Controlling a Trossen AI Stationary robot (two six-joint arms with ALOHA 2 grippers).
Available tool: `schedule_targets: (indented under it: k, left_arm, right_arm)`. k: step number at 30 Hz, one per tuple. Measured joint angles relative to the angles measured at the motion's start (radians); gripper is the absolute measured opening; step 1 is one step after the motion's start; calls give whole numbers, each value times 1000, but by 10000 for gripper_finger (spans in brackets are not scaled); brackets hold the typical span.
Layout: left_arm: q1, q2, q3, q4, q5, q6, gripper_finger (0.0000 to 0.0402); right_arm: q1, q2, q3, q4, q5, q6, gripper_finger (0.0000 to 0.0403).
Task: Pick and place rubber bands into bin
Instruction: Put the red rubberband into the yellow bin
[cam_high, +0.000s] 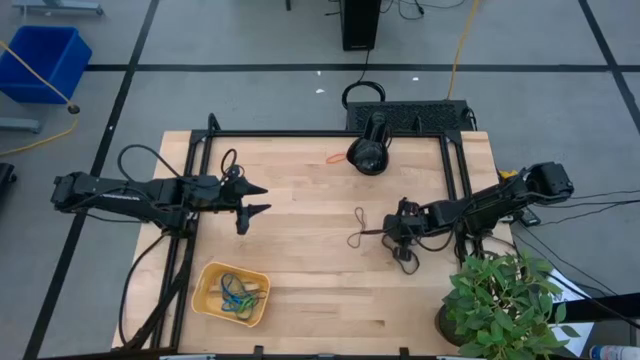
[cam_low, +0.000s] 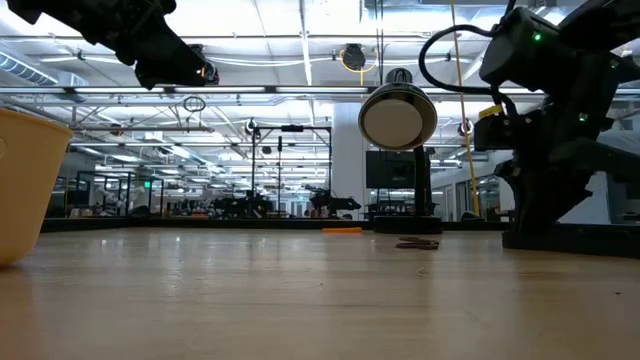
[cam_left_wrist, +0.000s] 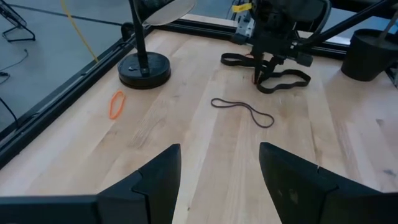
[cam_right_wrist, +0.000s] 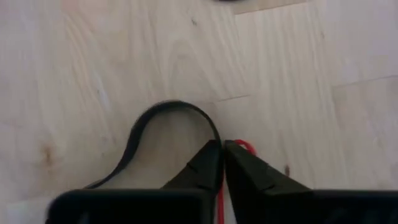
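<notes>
Your right hand (cam_right_wrist: 222, 163) sits low on the worktop (cam_high: 300, 300), fingers pressed together, pinching a thin red rubber band (cam_right_wrist: 244, 147) beside a black loop (cam_right_wrist: 168, 124). The bin (cam_high: 205, 303) lies well apart, toward the left arm. Your left hand (cam_high: 255, 200), fingers spread, hovers nearer the bin. A brown band (cam_left_wrist: 242, 111) lies between the hands.

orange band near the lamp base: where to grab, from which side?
Orange band lies flat as a narrow loop on bare wood beside the lamp base, touching nothing. Probably best to come straight down with the open left tool and pinch across the narrow middle, catching both strands.
</notes>
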Motion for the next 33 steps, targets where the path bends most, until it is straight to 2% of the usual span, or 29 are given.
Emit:
schedule_targets:
  k: [2,13,22,33]
  left_arm:
    - [0,0,0,-2,1,-20,223]
    - [0,0,0,-2,2,-75,223]
    - [-1,0,0,15,57,-103,223]
    - [-11,34,1,181,77,-94,223]
  right_arm:
    - [0,-2,0,30,-4,0,5]
    - [0,-13,-1,238,-4,7,3]
    - [0,-19,-1,623,70,-84,1]
    - [-6,-19,-1,1073,184,-286,1]
